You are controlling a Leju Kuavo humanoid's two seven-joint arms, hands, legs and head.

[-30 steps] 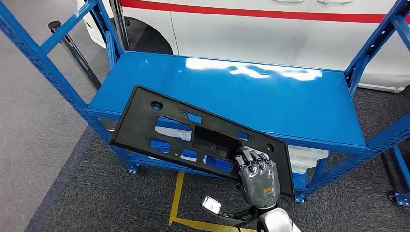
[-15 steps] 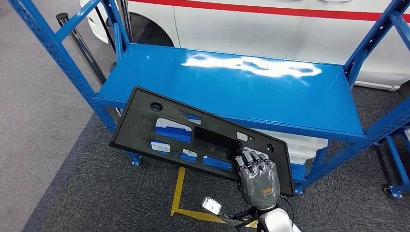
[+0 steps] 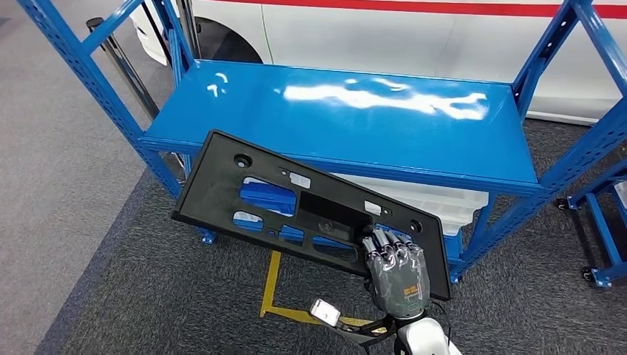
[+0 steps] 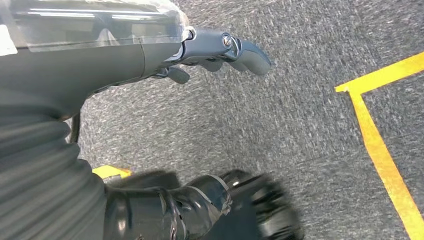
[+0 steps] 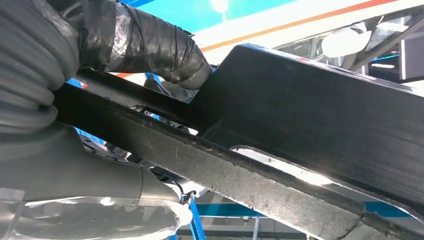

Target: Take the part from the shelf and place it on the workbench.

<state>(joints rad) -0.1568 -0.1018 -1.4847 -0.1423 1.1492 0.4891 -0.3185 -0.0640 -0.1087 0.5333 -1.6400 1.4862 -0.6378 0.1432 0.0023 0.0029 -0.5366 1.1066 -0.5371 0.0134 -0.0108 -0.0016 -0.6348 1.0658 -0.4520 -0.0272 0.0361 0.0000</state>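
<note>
Working across the head view from the left, a grey floor strip gives way to dark carpet [image 3: 148, 296], where a blue upright of the shelf [image 3: 96, 74] rises beside a dark post. The shelf's glossy top board [image 3: 355, 126] spans the middle, and white trays [image 3: 451, 207] sit on the level below it. In front of the shelf, off its boards and in the air, hangs the part [image 3: 244, 185], a long black plastic panel with several cut-outs, tilted so its left end sits higher and further out. The right hand [image 3: 398, 270] holds it near its right end, fingers [image 3: 384, 248] curled over the lower edge; the right wrist view shows a thumb [image 5: 150, 50] pressed on 1 face of the panel and the rest of the hand beneath, so the grip looks firm. The left hand [image 4: 220, 50] hangs over carpet marked with yellow tape [image 4: 380, 145]; its fingers look loosely extended and it holds nothing. Behind the shelf stands a white vehicle [image 3: 384, 29] with a red stripe. As a judgement, the first half of the task is done: the part is off the shelf and carried by 1 hand. Left to do is reaching the table, which these pictures do not show, and setting the part down on it.
</note>
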